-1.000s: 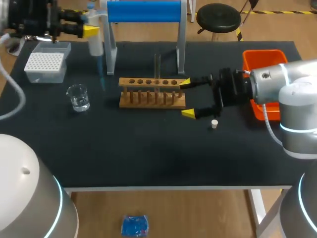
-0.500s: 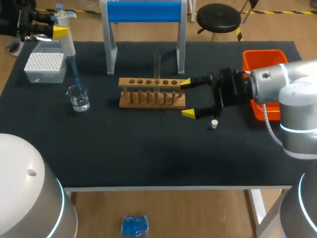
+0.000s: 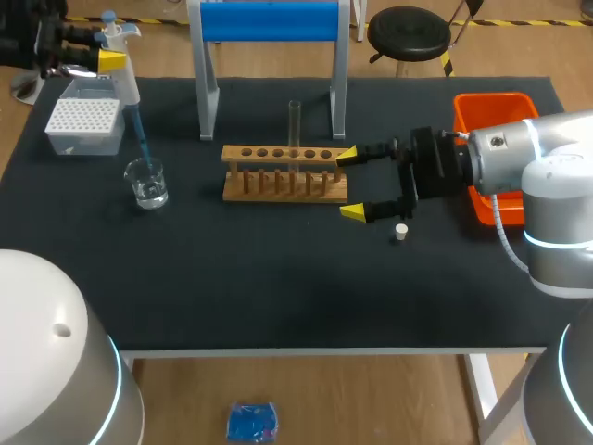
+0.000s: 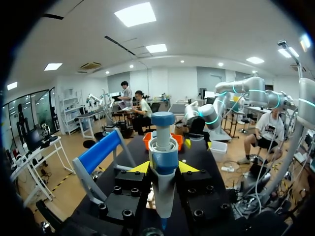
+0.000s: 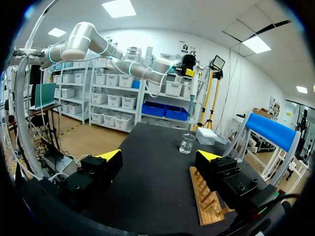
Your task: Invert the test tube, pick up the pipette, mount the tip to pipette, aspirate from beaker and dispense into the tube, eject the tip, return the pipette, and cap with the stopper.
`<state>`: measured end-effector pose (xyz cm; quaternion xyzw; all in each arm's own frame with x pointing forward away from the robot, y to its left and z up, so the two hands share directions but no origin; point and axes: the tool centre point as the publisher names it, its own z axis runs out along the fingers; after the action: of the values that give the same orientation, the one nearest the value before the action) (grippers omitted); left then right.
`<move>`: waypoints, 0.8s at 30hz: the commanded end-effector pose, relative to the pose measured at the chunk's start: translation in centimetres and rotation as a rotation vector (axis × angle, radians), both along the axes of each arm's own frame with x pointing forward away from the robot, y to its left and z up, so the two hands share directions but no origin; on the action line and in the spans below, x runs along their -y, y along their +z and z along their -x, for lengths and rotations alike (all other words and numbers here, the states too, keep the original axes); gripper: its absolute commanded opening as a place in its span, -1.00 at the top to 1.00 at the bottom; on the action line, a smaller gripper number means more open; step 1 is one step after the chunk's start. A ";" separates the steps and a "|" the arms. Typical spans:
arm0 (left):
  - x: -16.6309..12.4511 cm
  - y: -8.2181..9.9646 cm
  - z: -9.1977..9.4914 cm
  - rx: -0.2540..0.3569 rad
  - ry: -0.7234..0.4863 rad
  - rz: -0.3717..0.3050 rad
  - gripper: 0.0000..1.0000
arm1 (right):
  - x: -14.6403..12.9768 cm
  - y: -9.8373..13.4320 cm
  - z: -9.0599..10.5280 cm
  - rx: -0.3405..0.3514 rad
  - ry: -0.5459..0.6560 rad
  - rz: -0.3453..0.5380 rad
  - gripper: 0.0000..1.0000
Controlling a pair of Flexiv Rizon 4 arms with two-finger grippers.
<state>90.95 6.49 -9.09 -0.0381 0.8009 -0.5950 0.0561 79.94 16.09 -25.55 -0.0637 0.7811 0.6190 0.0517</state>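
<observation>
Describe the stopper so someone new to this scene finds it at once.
On the black table, find the orange bin at the right edge and the wooden test tube rack in the middle. The right pincer is open between them, and the stopper lies just beside its yellow tip nearer the table's front edge. It is the only small white plug lying loose, clear of the pincer.

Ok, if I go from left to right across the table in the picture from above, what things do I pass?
White tip box → glass beaker → wooden test tube rack → little white stopper → orange bin.
</observation>
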 end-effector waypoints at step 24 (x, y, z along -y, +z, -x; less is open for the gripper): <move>-0.2 0.1 -0.3 -0.003 -0.013 -0.001 1.00 | -1.4 1.6 1.4 -0.010 -0.035 -0.067 -1.00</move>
<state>91.11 6.58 -9.01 -0.0355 0.8014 -0.5948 0.0520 79.72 16.69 -24.44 -0.0538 0.7697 0.6344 0.0458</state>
